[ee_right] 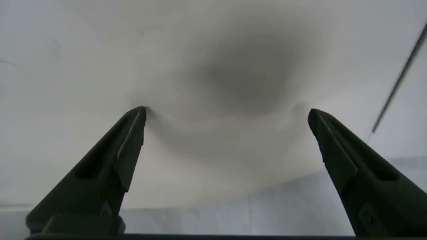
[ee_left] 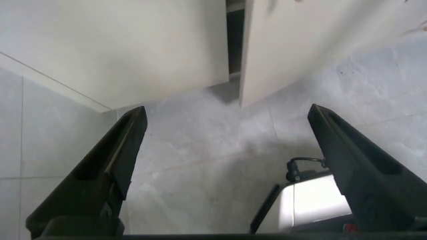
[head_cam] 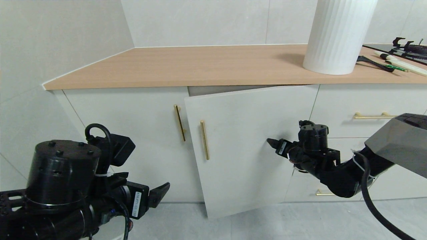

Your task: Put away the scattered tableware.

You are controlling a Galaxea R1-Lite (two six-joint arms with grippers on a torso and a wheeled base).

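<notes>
Scattered utensils lie at the counter's far right: a black spatula (head_cam: 374, 62) and white-handled pieces (head_cam: 406, 66) with a green one beside them. Below the counter, a white cabinet door (head_cam: 247, 146) with a gold bar handle (head_cam: 204, 140) stands ajar. My right gripper (head_cam: 272, 142) is open, its tips close against that door's face (ee_right: 220, 40), to the right of the handle. My left gripper (head_cam: 164, 189) hangs low at the left, open and empty, over the grey floor (ee_left: 213, 160), short of the ajar door (ee_left: 287, 47).
A tall white ribbed vessel (head_cam: 337, 33) stands on the wooden counter (head_cam: 186, 65) by the utensils. The neighbouring door's gold handle (head_cam: 179, 122) is just left of the ajar door. Drawers with gold handles (head_cam: 373, 116) sit at the right. Tiled walls close in the left side.
</notes>
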